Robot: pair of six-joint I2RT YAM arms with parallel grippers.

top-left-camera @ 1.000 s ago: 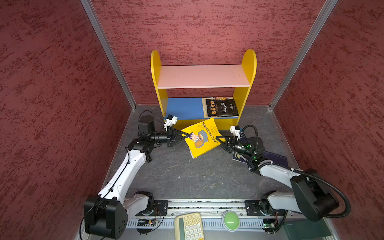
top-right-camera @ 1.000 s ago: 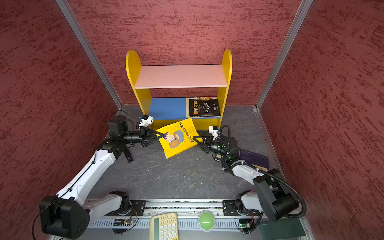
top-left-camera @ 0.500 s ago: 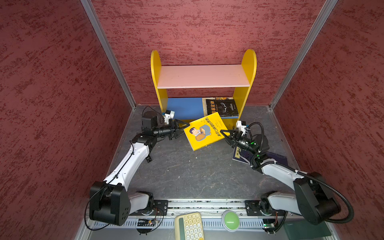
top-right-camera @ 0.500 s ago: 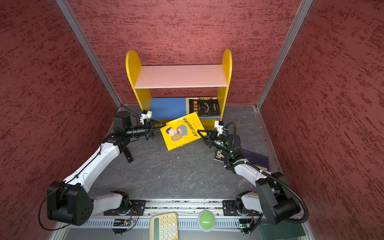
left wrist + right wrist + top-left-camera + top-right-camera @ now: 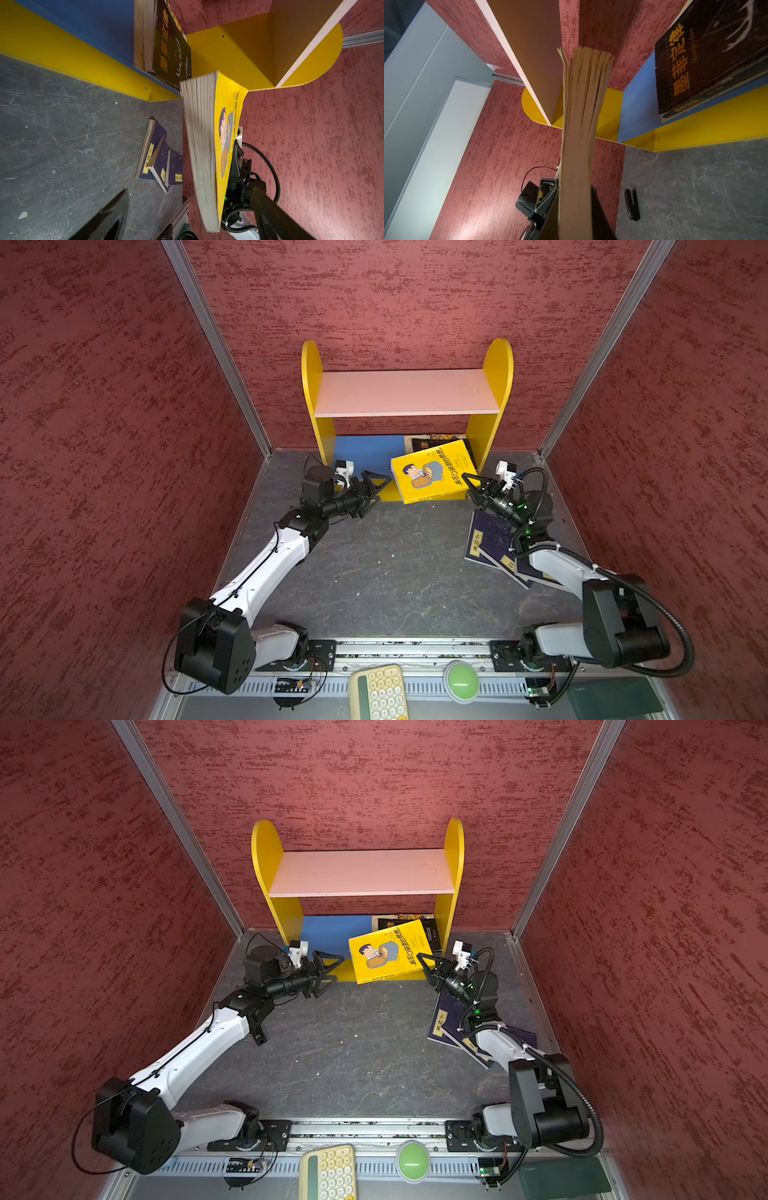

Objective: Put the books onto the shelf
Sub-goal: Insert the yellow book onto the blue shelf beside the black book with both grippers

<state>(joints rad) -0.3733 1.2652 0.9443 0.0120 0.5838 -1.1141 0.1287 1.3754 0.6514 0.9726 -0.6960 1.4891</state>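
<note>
Yellow book [image 5: 432,472] tilted lengthwise toward shelf [image 5: 312,385]

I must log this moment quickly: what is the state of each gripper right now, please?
Left gripper: open, holding nothing.
Right gripper: closed on the edge of the yellow cartoon book.

The left arm [image 5: 270,564] and right arm [image 5: 557,568] have white shells between black joint housings. The left pincer [image 5: 384,489] and right pincer [image 5: 467,485] are black. A ribbed black hose [image 5: 690,653] loops off the right arm, and green lights [image 5: 528,531] glow at its wrist.
</note>
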